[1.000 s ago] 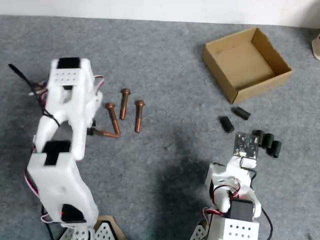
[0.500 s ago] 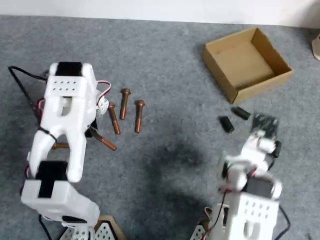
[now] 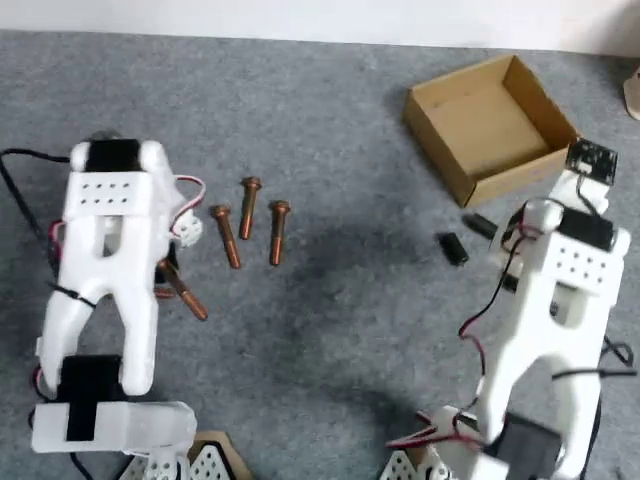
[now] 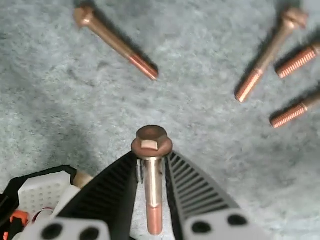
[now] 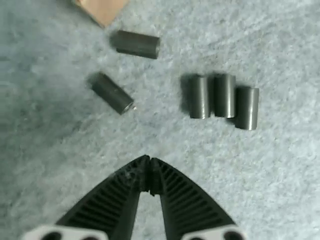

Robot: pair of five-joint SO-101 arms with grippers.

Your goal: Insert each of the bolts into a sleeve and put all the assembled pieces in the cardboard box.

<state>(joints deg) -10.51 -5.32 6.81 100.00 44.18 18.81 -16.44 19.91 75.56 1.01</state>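
One bolt (image 4: 153, 185) is pinched in the left gripper (image 4: 152, 162), its shaft along the jaws and its head past the tips. Loose bolts (image 3: 248, 207) lie on the surface to its right. Far right, sleeves (image 5: 225, 95) lie on their sides nearest the right gripper (image 5: 150, 175), which is pressed together and empty, beside the cardboard box (image 3: 490, 125).

We see three copper-coloured hex-flange bolts (image 3: 248, 207) lying side by side, heads toward 12 o'clock, near 8 o'clock of the open brown cardboard box (image 3: 510, 178). Another bolt (image 4: 152, 185) is clamped by its shank in the left gripper (image 4: 151, 159). Five black cylindrical sleeves (image 5: 225, 95) lie at the box's 6 o'clock.
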